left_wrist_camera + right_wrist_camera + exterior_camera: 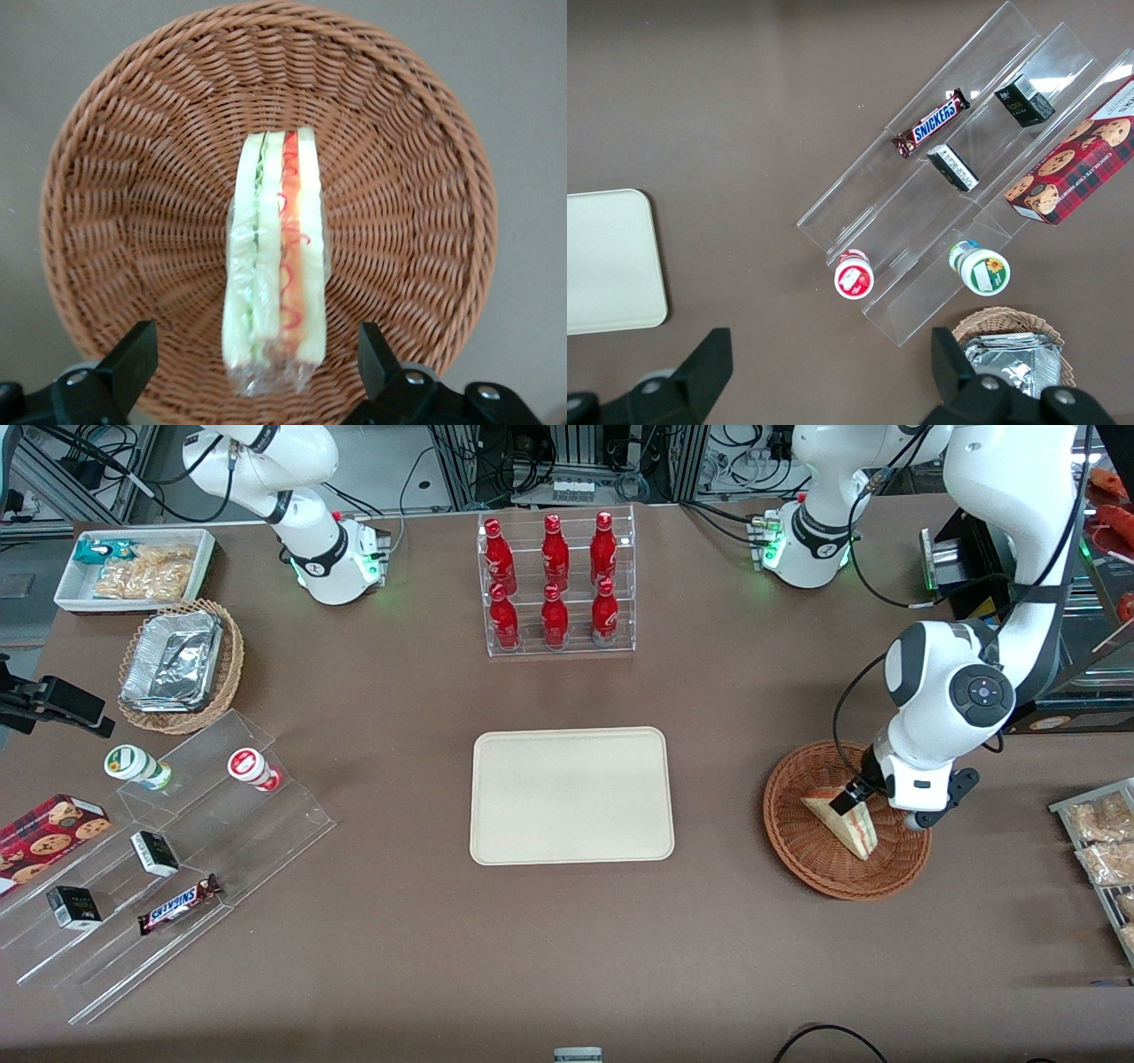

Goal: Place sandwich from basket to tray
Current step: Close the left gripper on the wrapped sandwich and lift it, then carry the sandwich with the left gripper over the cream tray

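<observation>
Hovering just above the sandwich (pixel 273 266) in the basket (pixel 797 841), the gripper (pixel 257 363) has fingers spread wide, straddling it w/o touching. Drop lower, keep centred, squeeze gently; the tray (pixel 571 795) sits well apart, mid-table.

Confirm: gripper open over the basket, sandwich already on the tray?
Not quite. The sandwich is in the basket, not on the tray, which the front view shows bare. The gripper is open over the basket, straddling the sandwich.
</observation>
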`<state>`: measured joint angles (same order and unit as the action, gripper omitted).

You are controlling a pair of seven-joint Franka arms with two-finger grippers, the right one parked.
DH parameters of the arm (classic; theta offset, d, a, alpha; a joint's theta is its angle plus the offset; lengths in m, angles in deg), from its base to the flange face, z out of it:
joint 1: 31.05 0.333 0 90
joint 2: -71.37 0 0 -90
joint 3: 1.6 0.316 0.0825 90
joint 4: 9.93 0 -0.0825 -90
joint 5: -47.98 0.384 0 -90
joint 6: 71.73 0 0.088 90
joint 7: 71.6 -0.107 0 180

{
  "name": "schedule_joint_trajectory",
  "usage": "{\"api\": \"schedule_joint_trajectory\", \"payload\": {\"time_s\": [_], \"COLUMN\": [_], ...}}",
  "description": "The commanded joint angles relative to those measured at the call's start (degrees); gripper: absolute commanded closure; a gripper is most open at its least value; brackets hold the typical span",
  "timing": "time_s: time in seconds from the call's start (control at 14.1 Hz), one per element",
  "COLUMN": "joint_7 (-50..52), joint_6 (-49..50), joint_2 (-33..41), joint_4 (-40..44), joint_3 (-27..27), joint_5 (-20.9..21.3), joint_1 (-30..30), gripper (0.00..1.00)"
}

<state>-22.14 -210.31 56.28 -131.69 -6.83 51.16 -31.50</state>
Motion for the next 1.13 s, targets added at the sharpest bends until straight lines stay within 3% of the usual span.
{"api": "schedule_joint_trajectory", "payload": {"time_s": [0.0, 0.28, 0.35, 0.5, 0.71, 0.85, 1.06], "joint_7": [3.6, 3.7, 4.1, 6.9, 6.9, 5.4, -1.8], "joint_6": [-2.1, -2.2, -2.2, -2.1, -1.9, -1.4, 3.2], "joint_2": [-1.5, -3.3, -3.7, -4.6, -4.8, -4.2, -2.6], "joint_4": [-0.1, 0.1, 0.4, 1.3, 1.9, 2.0, 3.2], "joint_3": [-0.1, -0.2, -0.2, -0.2, -0.1, -0.1, -0.2], "joint_5": [-0.1, -0.3, -0.3, -0.3, -0.2, 0.0, 0.2], "joint_1": [0.0, 0.1, 0.1, 0.0, 0.0, 0.0, -0.2], "gripper": [0.0, 0.01, 0.05, 0.26, 0.83, 0.91, 0.94]}}
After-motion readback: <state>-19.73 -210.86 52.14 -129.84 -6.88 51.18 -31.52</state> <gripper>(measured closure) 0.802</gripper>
